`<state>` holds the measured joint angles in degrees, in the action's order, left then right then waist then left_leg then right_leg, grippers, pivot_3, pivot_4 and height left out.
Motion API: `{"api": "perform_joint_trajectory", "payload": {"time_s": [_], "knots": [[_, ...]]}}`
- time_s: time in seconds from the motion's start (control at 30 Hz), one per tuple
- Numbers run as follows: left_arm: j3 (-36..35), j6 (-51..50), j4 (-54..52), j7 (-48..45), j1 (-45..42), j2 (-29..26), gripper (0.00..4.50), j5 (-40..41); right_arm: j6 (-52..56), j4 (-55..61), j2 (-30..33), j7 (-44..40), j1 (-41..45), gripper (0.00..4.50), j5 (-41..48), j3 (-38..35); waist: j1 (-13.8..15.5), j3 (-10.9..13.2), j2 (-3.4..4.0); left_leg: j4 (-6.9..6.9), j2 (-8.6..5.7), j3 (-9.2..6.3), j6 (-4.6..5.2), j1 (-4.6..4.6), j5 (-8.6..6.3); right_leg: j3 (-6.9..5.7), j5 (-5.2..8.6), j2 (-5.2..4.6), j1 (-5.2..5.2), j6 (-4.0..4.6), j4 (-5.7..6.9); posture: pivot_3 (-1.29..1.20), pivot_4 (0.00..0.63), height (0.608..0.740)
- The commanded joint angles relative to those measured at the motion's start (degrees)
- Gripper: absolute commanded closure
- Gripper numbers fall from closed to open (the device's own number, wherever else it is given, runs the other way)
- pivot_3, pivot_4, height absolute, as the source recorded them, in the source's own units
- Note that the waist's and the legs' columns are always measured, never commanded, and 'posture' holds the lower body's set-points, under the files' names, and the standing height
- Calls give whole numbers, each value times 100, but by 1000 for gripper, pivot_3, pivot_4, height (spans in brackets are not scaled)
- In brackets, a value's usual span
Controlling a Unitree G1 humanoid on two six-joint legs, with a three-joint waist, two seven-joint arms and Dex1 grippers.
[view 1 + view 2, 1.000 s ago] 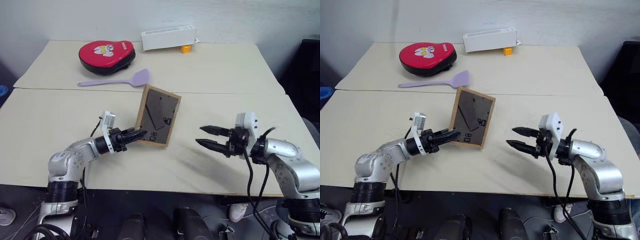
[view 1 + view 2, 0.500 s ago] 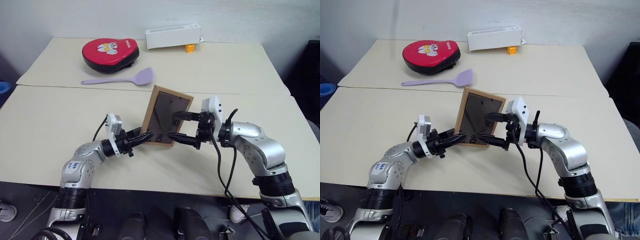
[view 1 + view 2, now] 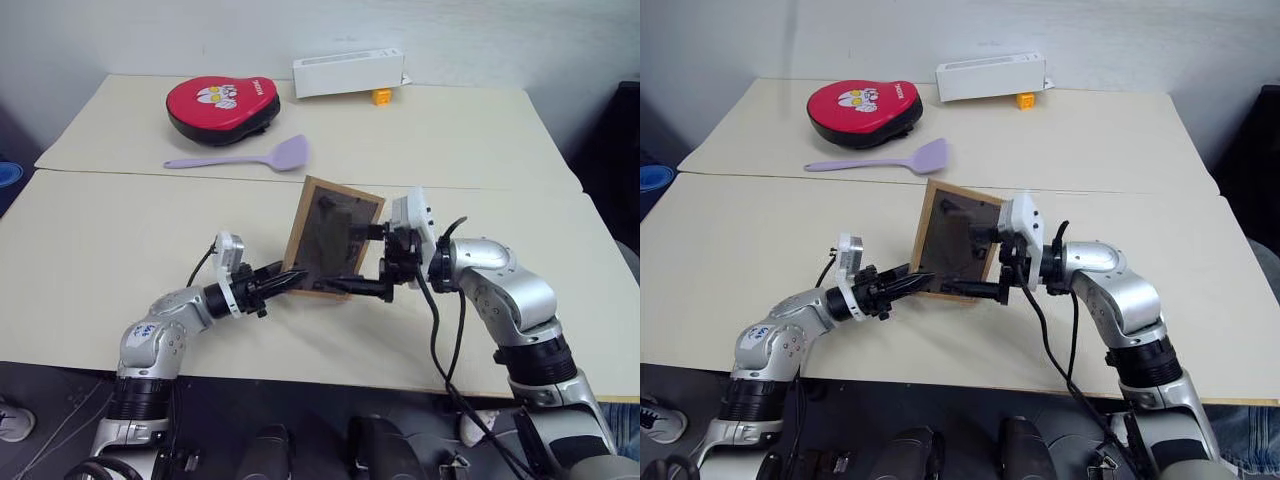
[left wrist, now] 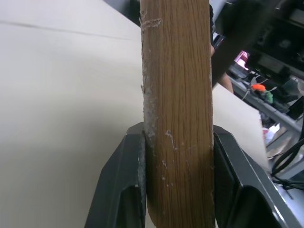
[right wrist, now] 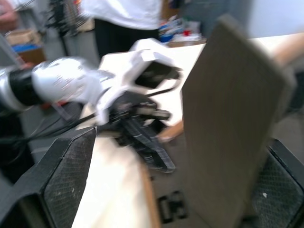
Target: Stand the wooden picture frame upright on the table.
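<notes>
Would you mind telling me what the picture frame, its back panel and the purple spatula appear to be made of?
The wooden picture frame: light wood, going by the visible grain on its edge, matt and a little scuffed. Its back panel: a dark grey-brown board, matt, possibly fibreboard or card; the look leaves it open. The purple spatula: probably silicone or plastic, judging by its smooth, uniform lilac surface.

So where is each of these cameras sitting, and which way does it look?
Left and right eye views: on the head, looking forward and down over the table at both arms; the same scene twice.
Left wrist view: on the left wrist, looking along its fingers clamped on the frame edge.
Right wrist view: on the right wrist, between its open fingers, facing the frame's back and the left gripper.
Shared: the frame, in all four.
</notes>
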<state>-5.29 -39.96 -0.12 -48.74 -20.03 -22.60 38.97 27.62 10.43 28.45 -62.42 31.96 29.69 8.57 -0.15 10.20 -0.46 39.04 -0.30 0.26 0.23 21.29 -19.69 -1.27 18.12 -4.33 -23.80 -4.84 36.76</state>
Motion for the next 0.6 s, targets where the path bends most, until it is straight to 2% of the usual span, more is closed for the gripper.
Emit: {"api": "perform_joint_trajectory", "payload": {"time_s": [0.03,0.13,0.37,0.47,0.57,0.6], "knots": [[-363,-486,-333,144,-205,-20,3230,585,-219,298,235,-199,-163,34,19,-161,0,0,0,0,0,0,0,0,0,0,0,0,0,0,-1,0,150,740],[-427,-780,-355,187,-235,-60,3230,748,-506,297,427,-297,-368,34,-88,-223,1,0,-1,0,0,-1,-1,-1,0,-1,0,0,-1,0,-1,0,150,740],[-1164,-2841,-99,661,-625,-356,3230,2170,-2382,-199,661,-413,-870,34,-523,-1005,-1,2,-4,0,0,0,-1,-1,0,-1,0,2,0,0,-1,0,150,740],[-1458,-3805,427,1256,-770,-522,3230,2355,-3565,-490,713,-343,-868,34,-898,-1312,-8,2,-4,0,-2,1,-2,-5,0,-1,0,2,4,-1,-2,0,150,740],[-1699,-4860,890,1694,-1055,-596,3230,2481,-5494,-1176,836,-319,-705,34,-1846,-1157,-18,3,-4,-2,-1,3,-3,-16,0,1,1,7,9,-1,0,0,150,740],[-1517,-5092,1169,1822,-1210,-757,3230,2680,-6294,-1584,818,-98,-517,34,-2327,-1084,-20,3,-5,-2,-1,3,-4,-16,1,0,1,9,9,-1,1,0,150,740]]}}
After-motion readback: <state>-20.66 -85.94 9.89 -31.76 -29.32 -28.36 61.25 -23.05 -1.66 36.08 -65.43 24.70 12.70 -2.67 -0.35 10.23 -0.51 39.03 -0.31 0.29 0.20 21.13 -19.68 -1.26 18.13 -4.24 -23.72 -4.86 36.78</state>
